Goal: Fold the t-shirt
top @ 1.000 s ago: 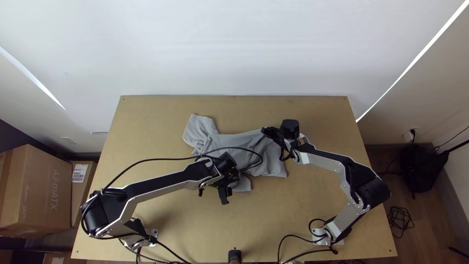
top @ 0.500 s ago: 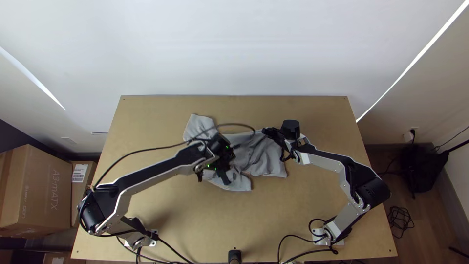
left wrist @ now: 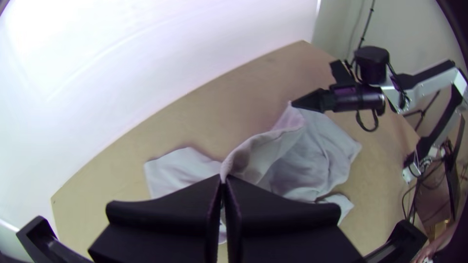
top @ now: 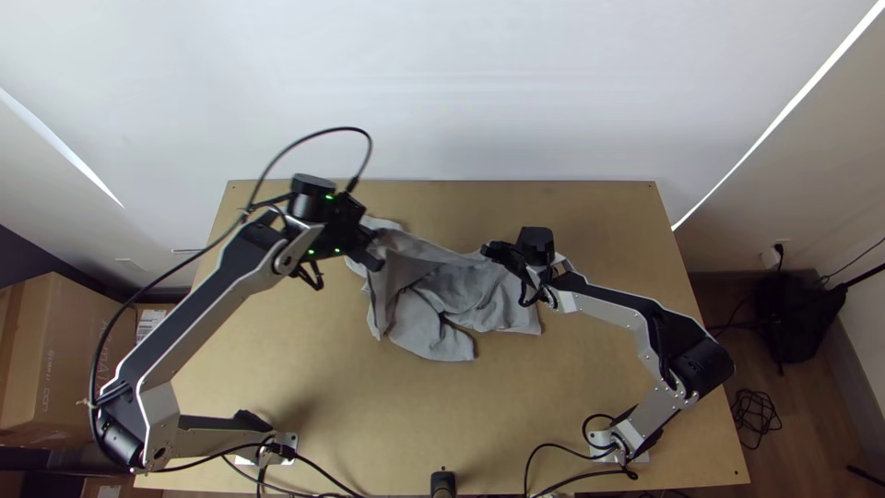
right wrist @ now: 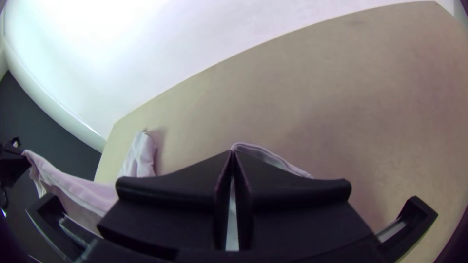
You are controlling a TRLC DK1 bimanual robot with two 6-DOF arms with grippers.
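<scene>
Far left: printed carton (top: 78,355), white label (top: 150,323) beside it. I've swung left pincer (left wrist: 223,179) up-left, closed on the edge of the t-shirt (top: 429,327), mid-surface (top: 415,424), rumpled, part lifted. Right pincer (right wrist: 233,151), barely shifted, is clamped on the same edge. Likely pulling it straight before folding.

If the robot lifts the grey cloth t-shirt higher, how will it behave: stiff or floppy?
The grey cloth t-shirt will probably be floppy, because it sags into soft folds between the two black grippers, left and right. It looks thin at its edges, so it is likely light. Its loose lower part, lying on the table, would probably drag and bunch.
</scene>
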